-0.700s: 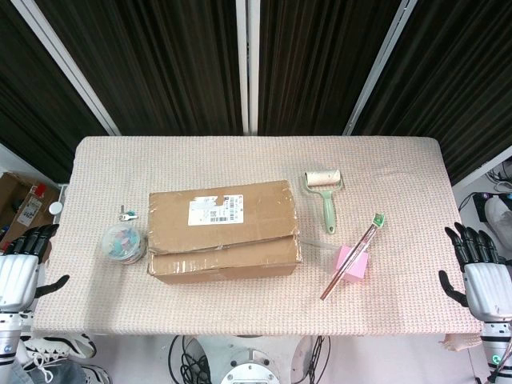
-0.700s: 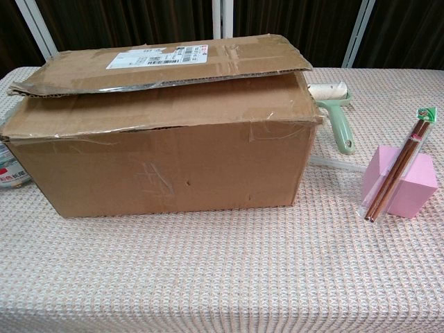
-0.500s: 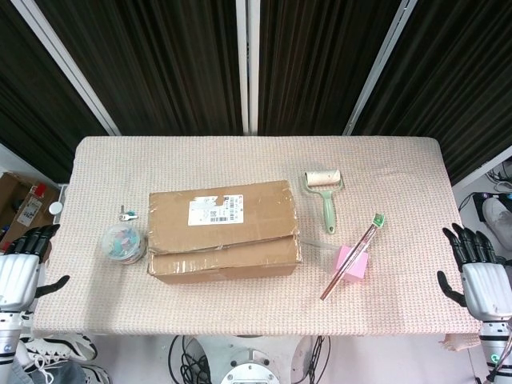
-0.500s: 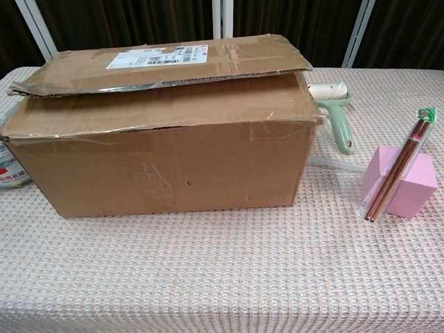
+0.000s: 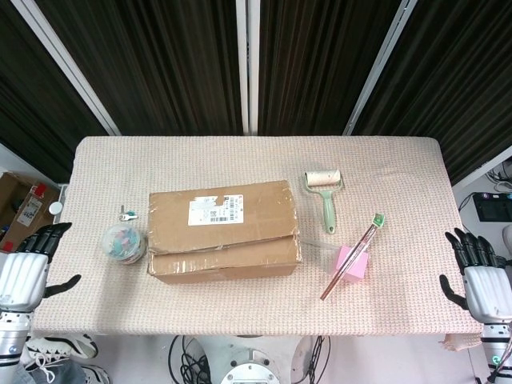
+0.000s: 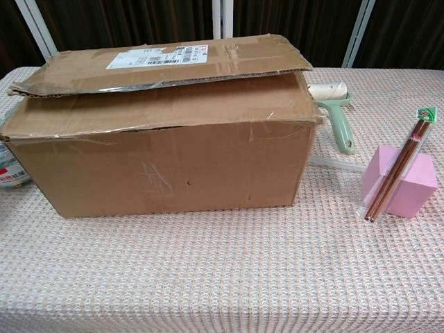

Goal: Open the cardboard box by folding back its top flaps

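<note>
Cardboard box (image 5: 223,230) lay long-axis left-right between empty, spread-fingered hands (left hand (image 5: 24,268) nearer; right hand (image 5: 482,280) farther), flaps shut.

Brown cardboard box (image 5: 222,228), white label (image 5: 214,210); pink block (image 6: 400,182); green-handled lint roller (image 5: 325,197); beige waffle-textured worktop (image 5: 400,176).

left hand (image 5: 24,272): low at the left edge of the head view – dark fingers spread, thumb out, holding nothing
right hand (image 5: 484,280): low at the right edge – fingers apart and raised, empty
chest view: neither hand shows
</note>
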